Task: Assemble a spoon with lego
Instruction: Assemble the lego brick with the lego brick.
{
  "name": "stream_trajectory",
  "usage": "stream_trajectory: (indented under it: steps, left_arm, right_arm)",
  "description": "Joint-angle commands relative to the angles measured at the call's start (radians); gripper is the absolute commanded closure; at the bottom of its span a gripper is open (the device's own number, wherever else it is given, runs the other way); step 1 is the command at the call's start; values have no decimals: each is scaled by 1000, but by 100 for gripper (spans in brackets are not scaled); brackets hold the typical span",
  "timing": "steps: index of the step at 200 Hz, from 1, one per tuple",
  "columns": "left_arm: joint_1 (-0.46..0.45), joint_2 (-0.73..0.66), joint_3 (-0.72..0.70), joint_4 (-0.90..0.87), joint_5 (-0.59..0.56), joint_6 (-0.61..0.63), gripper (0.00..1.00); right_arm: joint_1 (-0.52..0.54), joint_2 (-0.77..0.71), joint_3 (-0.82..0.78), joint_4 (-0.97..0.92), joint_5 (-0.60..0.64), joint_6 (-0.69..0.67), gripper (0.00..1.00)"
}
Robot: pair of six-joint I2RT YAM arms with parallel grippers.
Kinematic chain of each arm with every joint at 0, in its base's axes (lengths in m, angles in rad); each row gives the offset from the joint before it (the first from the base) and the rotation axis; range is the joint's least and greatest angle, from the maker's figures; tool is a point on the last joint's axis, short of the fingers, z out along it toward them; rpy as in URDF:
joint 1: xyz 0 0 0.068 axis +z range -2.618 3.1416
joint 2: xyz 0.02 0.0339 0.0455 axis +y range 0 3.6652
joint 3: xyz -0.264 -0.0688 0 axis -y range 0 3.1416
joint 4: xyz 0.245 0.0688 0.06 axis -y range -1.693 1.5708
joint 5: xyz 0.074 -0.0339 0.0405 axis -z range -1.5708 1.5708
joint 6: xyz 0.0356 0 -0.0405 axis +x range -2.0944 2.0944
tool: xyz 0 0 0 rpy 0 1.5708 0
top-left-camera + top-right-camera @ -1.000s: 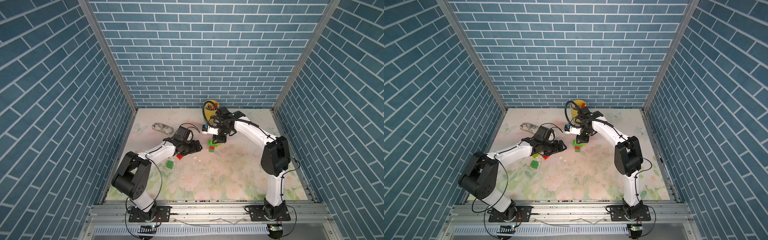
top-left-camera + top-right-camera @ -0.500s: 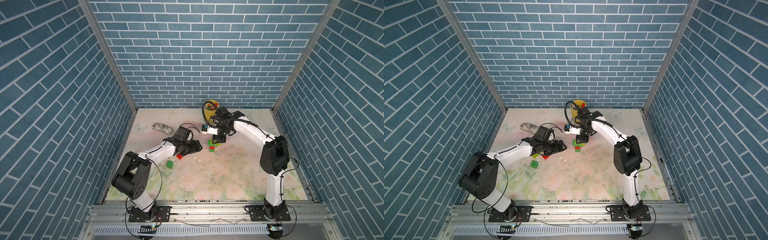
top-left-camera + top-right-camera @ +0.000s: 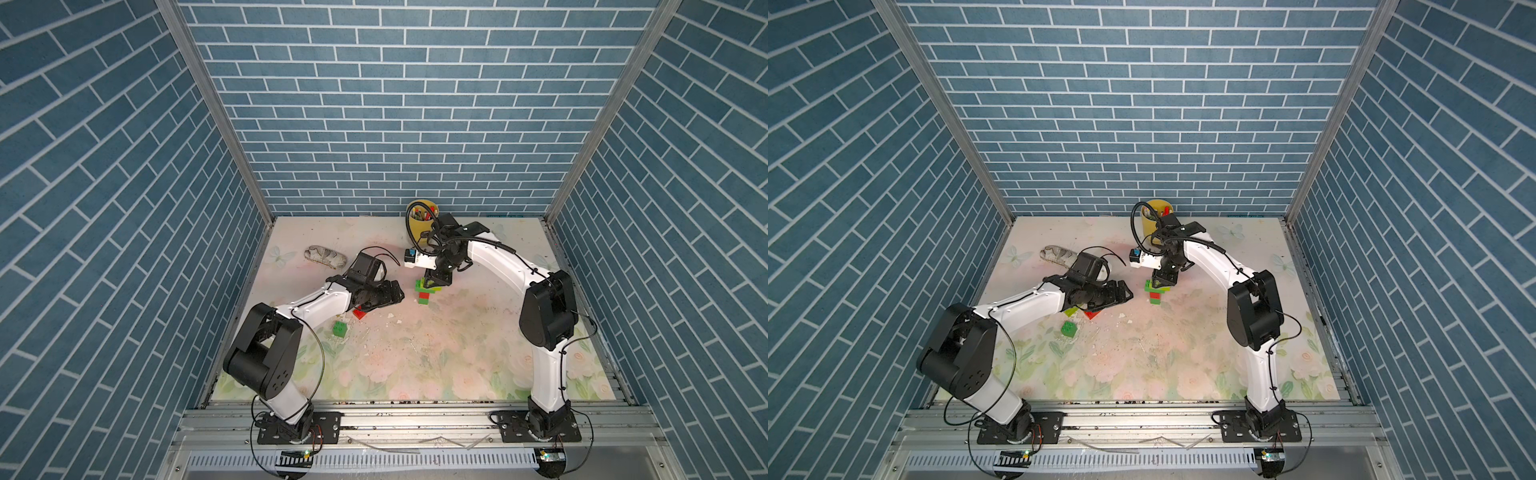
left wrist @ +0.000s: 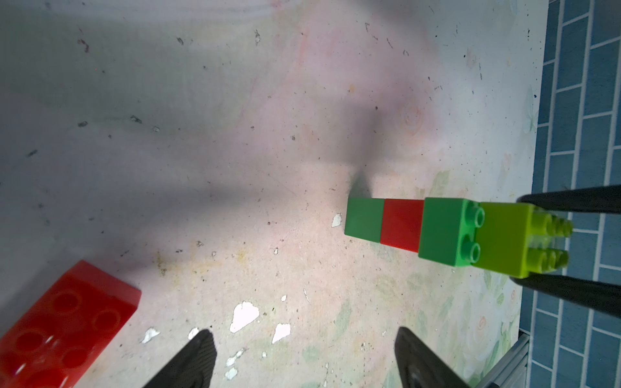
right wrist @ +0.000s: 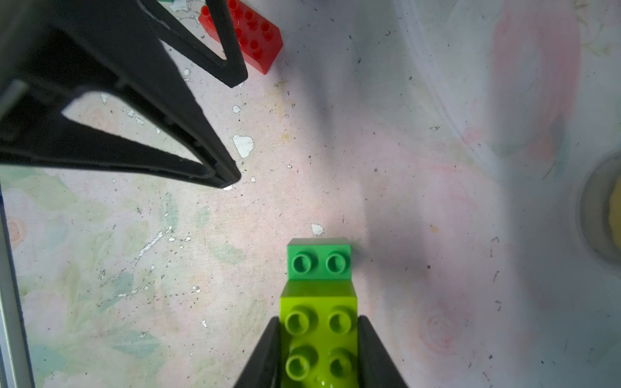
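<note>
Records no visible shift against the views of a second ago: same posture for both arms, same spread at both pincers. Finds the right pincer [image 5: 318, 324] clamped narrow on the lime brick [image 4: 500, 240], topmost piece of the part-built spoon [image 3: 424, 291]. Places that spoon upright on the tabletop [image 3: 415, 353], toward the back and near the middle, stacked green, red, green, lime from the base up, the lime brick set off to one side and leaving two green studs bare. Finds the left pincer [image 4: 304, 336] wide and empty, low over the tabletop, near the stack yet clear of it. Notes a red oblong brick [image 4: 67, 319] lying flat beside the left pincer, untouched, and a loose green brick [image 3: 340, 329] nearer the front. Judges the standstill to be a press or a steadying hold on the lime brick, not a fresh pick. Judges the stem done and the head barely begun, with the red and green bricks yet to join. Warns of a topple on release, given a tall, narrow stack on one small base.
</note>
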Motion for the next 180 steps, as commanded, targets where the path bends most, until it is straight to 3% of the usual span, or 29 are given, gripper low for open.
stream_trajectory:
  steps: [1, 30, 63, 114, 180]
  left_arm:
    - [-5, -18, -2, -22, -18, 18, 14]
    - [-4, -21, -4, -28, -24, 21, 14]
    - [-3, -24, -4, -34, -30, 26, 14]
    - [-3, -28, -3, -58, -45, 30, 14]
    - [7, -57, 96, -345, -285, 103, 11]
  right_arm:
    - [2, 63, -27, -81, 4, -15, 89]
    - [4, 45, -7, -83, 1, -2, 77]
    - [7, 32, 13, -82, 2, 19, 57]
    - [13, 23, 36, -81, 20, 26, 42]
    - [13, -33, 15, -58, 48, 38, 19]
